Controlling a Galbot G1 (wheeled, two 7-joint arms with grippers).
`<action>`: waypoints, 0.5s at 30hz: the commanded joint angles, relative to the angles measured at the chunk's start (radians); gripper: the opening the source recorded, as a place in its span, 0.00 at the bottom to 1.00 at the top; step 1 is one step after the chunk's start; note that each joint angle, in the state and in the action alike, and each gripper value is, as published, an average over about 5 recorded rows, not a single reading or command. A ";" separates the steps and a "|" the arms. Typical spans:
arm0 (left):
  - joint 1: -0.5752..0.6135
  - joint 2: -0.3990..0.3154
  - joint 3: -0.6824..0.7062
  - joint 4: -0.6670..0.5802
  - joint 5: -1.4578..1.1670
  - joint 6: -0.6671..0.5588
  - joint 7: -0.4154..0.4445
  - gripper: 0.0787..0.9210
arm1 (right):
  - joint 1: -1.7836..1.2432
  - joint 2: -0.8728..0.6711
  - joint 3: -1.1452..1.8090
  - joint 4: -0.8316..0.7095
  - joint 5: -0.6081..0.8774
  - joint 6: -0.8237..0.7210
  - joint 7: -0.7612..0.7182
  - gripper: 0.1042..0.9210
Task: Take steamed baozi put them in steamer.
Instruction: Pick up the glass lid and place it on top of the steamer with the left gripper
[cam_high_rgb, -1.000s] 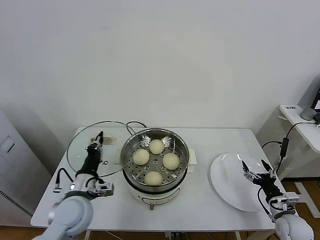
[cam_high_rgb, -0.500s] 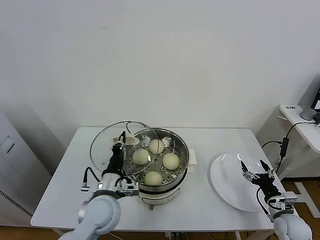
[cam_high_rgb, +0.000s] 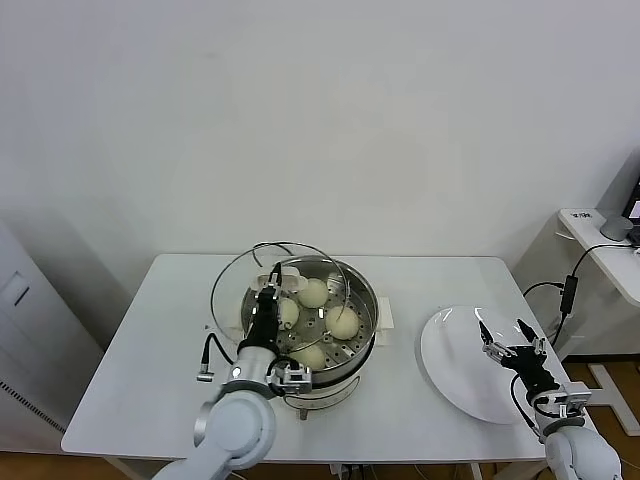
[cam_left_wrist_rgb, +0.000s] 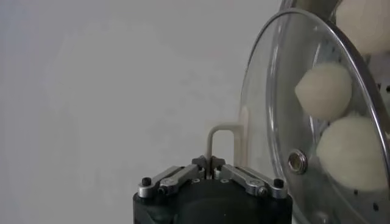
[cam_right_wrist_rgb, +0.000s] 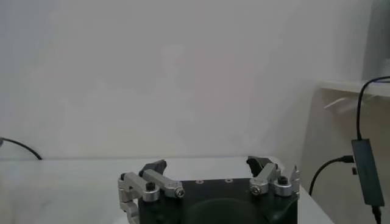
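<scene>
A white bench carries the steamer, a shiny steel pot standing near the middle of the bench. All four steamed baozi already sit on its perforated tray, so the loading looks finished. The left end effector is clamped shut on the cream handle of a round glass lid, holding it tilted over the side of the steamer that faces the bench's left edge; the lid only partly covers the pot and is not seated. A white plate lies bare near the bench's right edge. The right end effector hovers over the plate's outer rim, fingers spread open and holding nothing. What seems left is lowering the lid squarely onto the pot.
</scene>
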 joint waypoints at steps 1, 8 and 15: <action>-0.014 -0.043 0.053 0.030 0.030 0.004 0.003 0.03 | 0.003 0.001 0.000 -0.005 0.000 0.001 0.000 0.88; -0.014 -0.060 0.070 0.041 0.045 0.003 0.003 0.03 | 0.006 0.002 -0.002 -0.013 -0.001 0.001 0.000 0.88; -0.013 -0.076 0.086 0.062 0.052 0.002 0.003 0.03 | 0.012 0.001 -0.002 -0.023 -0.002 0.002 -0.002 0.88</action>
